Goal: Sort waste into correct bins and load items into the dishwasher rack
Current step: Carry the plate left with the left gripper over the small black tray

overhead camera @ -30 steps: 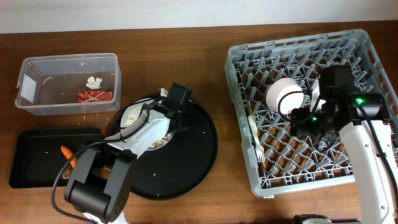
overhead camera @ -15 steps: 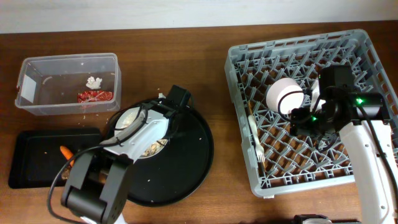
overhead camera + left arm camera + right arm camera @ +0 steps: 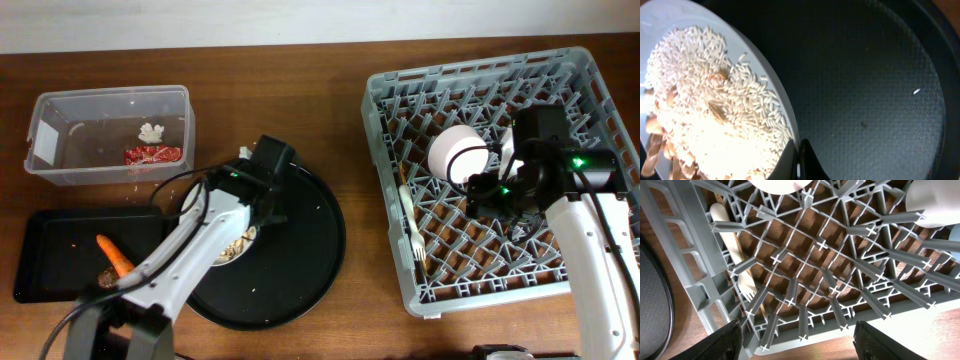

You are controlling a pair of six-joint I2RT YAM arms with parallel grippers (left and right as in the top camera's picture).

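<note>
**The left gripper (image 3: 800, 155) pinches the pale round plate (image 3: 665, 20); the right gripper (image 3: 797, 330) hangs spread above the large square grey plastic dishwasher rack (image 3: 470, 65)**

At the back-left corner of the brown wooden tabletop (image 3: 365, 320) stands the clear plastic rectangular tub (image 3: 60, 105) with a white label on its left wall. Inside it lie the red crinkled snack wrapper (image 3: 152, 154) and, just behind that, the small white crumpled scrap (image 3: 151, 130).

In front of the tub, along the tabletop's left edge, sits the shallow black rectangular tray (image 3: 50, 245). The orange carrot piece (image 3: 114, 255) lies in its right half.

Just right of that tray, at the middle of the tabletop, is the large round black tray (image 3: 310, 250). The pale round plate is held tilted above its left part, half hidden under the left arm in the overhead view. It is heaped with crumbly beige food scraps (image 3: 715, 110), mostly rice-like grains. The left gripper's fingers (image 3: 812, 167) are pressed together on the plate's right rim.

The dishwasher rack fills the right end of the tabletop. The white plastic fork (image 3: 410, 225) lies along its left wall, tines towards the front edge. The cream cup (image 3: 458, 152) lies among the pegs further back. The right gripper hovers just right of the cup with its fingers (image 3: 730, 342) wide apart and nothing between them.
</note>
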